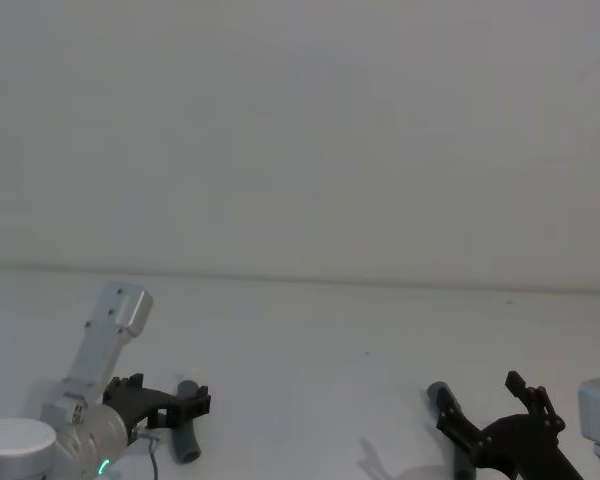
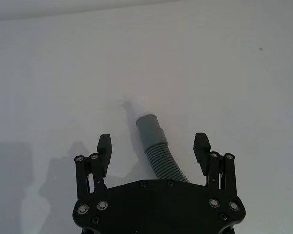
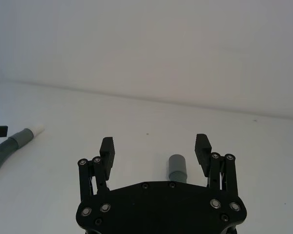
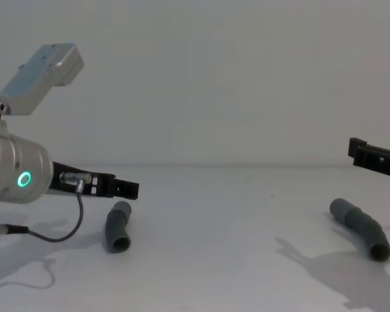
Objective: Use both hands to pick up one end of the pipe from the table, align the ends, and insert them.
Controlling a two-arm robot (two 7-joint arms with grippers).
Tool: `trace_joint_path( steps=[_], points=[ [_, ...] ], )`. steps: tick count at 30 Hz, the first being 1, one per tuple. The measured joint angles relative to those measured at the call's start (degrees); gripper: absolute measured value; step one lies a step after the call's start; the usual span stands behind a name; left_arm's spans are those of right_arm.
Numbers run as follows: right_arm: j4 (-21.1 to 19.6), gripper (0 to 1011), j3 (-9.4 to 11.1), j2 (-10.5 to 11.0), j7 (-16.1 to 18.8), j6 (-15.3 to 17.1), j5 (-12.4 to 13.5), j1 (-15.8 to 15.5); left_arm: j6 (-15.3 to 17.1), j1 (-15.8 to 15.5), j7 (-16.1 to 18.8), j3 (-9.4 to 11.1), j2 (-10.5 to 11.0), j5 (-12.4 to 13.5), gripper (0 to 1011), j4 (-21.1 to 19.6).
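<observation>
Table (image 4: 214, 260): plain white, carrying the short piece (image 4: 117, 227) at the robot's left and the longer piece (image 4: 361, 226) at its right, the two well apart.
Left gripper (image 2: 153, 141): low at the robot's left, jaws spread wide and holding nothing. Its own wrist view has them standing to either side of the short piece without touching it.
Short piece: dark grey, ribbed along its middle. The left wrist view shows its white tip (image 2: 136, 106) pointing away from the palm, while the chest view gives the other end, dark and open, facing the robot.
Right gripper (image 3: 155, 144): at the robot's right, jaws equally wide and empty. From the chest it shows as a black bar at the right edge, clear above the longer piece.
Longer piece: slightly bent, as the chest view has it. The right wrist view shows one smooth grey end between the jaws, close under the palm, untouched.
Across the table: the right wrist view also takes in the short piece far off, white tip included, with a jaw of the left gripper just beside it.
Left arm (image 4: 13, 172): silver, with a green ring (image 4: 25, 179) glowing on it and a thin cable (image 4: 58, 235) looping down below.
Head view: both grippers low at the bottom edge, each over its own piece.
</observation>
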Motion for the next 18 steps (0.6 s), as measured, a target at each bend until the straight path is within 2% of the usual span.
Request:
trace_joint_path(
  steps=[18],
  points=[
    [0.0, 1003, 0.0, 0.0, 0.0, 0.0, 0.0, 0.0, 2.7, -2.4, 0.9, 1.0, -1.7, 1.7, 1002, 3.1]
  ],
)
